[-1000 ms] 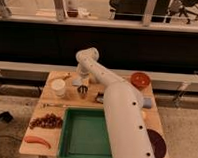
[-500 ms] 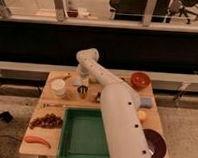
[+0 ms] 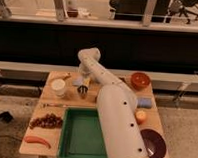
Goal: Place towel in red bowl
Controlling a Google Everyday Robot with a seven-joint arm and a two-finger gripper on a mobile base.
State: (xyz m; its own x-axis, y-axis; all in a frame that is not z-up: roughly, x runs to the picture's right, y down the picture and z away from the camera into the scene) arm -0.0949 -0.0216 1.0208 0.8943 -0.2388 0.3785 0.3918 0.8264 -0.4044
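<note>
The towel [image 3: 78, 82] is a small pale grey-blue cloth lying at the back of the wooden table [image 3: 107, 81], right of the white cup [image 3: 58, 86]. My gripper [image 3: 83, 90] hangs from the white arm [image 3: 113, 114], pointing down just right of the towel, close to it. I cannot see whether it touches the towel. The red bowl [image 3: 140, 79] stands at the back right of the table, well to the right of the gripper, and looks empty.
A green tray [image 3: 82, 135] fills the front middle. A purple bowl [image 3: 153, 144] is at the front right, with an orange fruit [image 3: 140, 116] and a blue block [image 3: 145, 102] behind it. Dark grapes [image 3: 46, 121] and a red chili [image 3: 37, 140] lie front left.
</note>
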